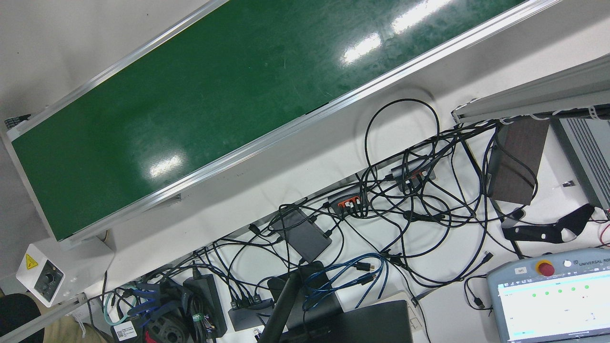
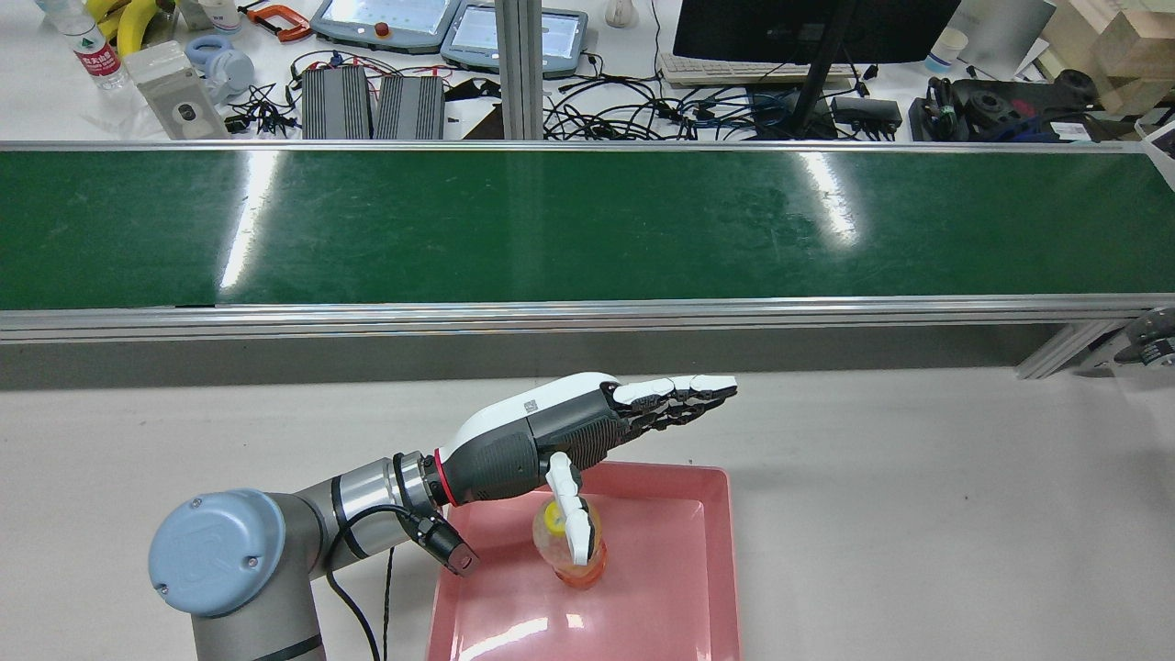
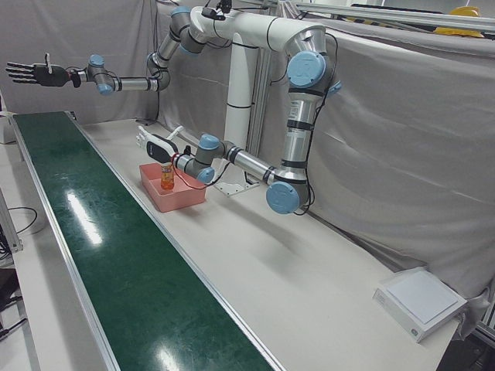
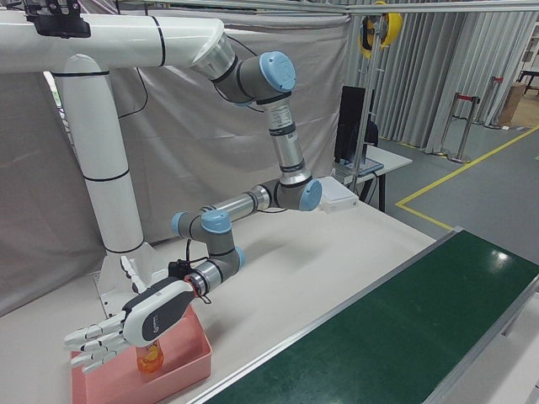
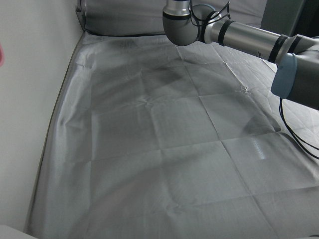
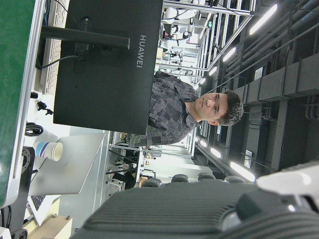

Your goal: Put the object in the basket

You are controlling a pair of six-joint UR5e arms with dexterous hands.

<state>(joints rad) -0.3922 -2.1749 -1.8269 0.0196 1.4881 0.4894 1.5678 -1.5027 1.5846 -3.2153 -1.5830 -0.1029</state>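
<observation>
Left hand [image 2: 587, 431] spread flat over small orange bottle [image 2: 571, 543] standing in shallow pink plastic basket [image 2: 679, 588]; placing looks done, retreat next.

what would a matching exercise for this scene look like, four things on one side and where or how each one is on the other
Things
1. bottle
2. left hand
3. right hand
4. conveyor belt

Place or state
A. raised high in the air, fingers spread, holding nothing
B. green, long, nothing lying on it
C. standing upright in the pink tray
D. over the far edge of the pink tray, fingers stretched out forward

Pairs: 1-C, 2-D, 3-A, 4-B
</observation>
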